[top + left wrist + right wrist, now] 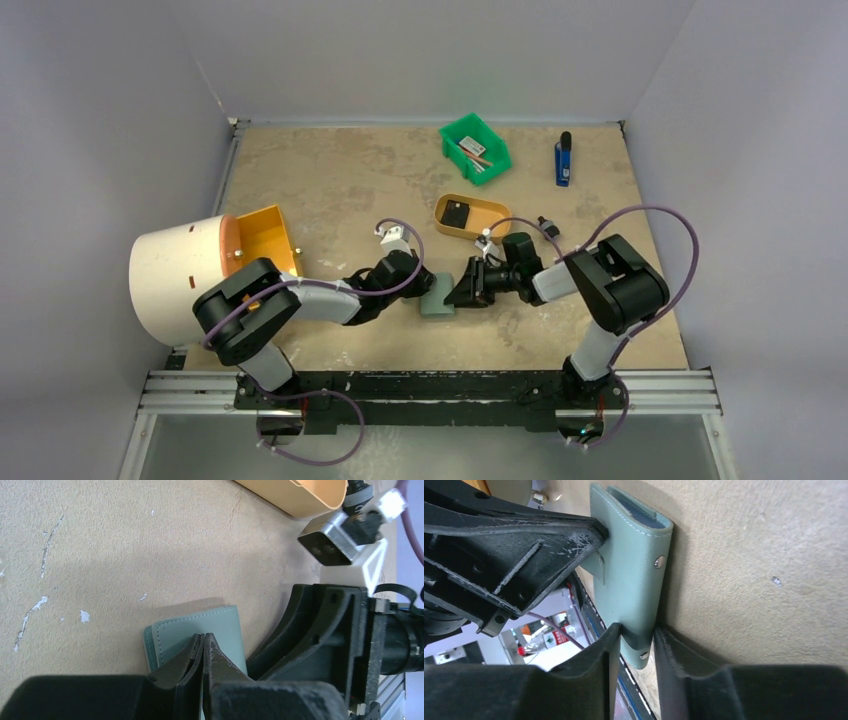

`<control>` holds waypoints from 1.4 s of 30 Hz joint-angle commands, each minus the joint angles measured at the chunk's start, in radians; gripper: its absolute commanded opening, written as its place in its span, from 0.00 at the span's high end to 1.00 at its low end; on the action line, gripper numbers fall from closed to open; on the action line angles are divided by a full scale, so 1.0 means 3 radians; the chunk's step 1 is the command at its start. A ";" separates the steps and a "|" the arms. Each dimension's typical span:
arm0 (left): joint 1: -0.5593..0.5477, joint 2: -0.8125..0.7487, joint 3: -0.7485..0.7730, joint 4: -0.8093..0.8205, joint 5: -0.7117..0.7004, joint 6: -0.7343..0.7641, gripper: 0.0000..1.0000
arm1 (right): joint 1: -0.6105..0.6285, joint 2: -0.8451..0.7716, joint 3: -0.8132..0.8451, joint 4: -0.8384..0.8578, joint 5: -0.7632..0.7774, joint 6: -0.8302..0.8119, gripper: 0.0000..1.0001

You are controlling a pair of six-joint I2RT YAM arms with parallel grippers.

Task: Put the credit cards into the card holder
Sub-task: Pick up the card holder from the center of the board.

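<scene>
Landmark = card holder (436,297), lying on the table (350,180) between the two arms, near the front edge.

Left of it: left gripper (202,642), jaws fully closed, tips pressing down on the holder's cover. Looks like a pin-down, nothing clamped between the fingers.

At its right end: right gripper (636,640), jaws part-open and straddling the flap end of the holder. The flap sits in the gap; can't tell if either pad is biting yet.

Step, as I read it: opening or steadying the holder. No card loaded. One credit card (457,214) lies in the tan oval tray (447,228), behind and just right of the holder.

Next move needs: the right jaws to clamp the flap, then peel it back while the left keeps the body flat. The snap may resist.

Materials: holder is grey-green leather-like sheet, pale stitching, metal snap studs, a darker pocket at the open edge. Table surface is a matte tan mat, scuffed with white flecks. Tray is smooth plastic. Fingers are black, scratched.
</scene>
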 commanded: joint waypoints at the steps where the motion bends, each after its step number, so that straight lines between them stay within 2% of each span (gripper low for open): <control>1: 0.0016 0.0100 -0.0149 -0.0490 -0.0046 0.0035 1.00 | 0.0061 0.0186 -0.0143 0.0128 0.0110 0.0187 0.74; 8: 0.0016 -0.0060 -0.0147 -0.0591 -0.0118 0.0058 1.00 | 0.0066 0.0108 -0.0178 0.0171 0.0289 0.0294 0.93; 11: 0.0014 -0.0354 -0.0099 -0.0819 -0.0278 0.0104 1.00 | 0.0065 0.0051 -0.0164 0.0076 0.0346 0.0263 0.94; 16: 0.0013 -0.0855 0.0005 -0.1117 -0.0383 0.0242 0.91 | 0.0066 0.0016 -0.0101 -0.0091 0.0408 0.0187 0.93; 20: 0.0016 -0.0827 0.0061 -0.1208 -0.0235 0.0301 0.92 | 0.0070 0.0021 -0.0057 -0.0144 0.0421 0.0155 0.92; 28: 0.0008 -0.0610 0.0048 -0.1000 0.0006 0.0314 0.91 | 0.0077 -0.0007 -0.0010 -0.0221 0.0433 0.0112 0.90; 30: 0.0010 -0.0669 0.0047 -0.1028 -0.0034 0.0312 0.85 | 0.0076 -0.0014 -0.0009 -0.0235 0.0428 0.0105 0.90; 33: 0.0013 -0.0875 0.0000 -0.1060 -0.0139 0.0287 0.69 | 0.0078 -0.0033 -0.0010 -0.0248 0.0438 0.0103 0.88; 35: 0.0008 -0.0947 0.0010 -0.1088 -0.0159 0.0287 0.62 | 0.0081 -0.0035 -0.0005 -0.0257 0.0451 0.0098 0.87; 42: -0.0075 -0.0759 0.0209 -0.1167 -0.0160 0.0402 0.58 | 0.0088 -0.0015 0.0033 -0.0282 0.0454 0.0085 0.83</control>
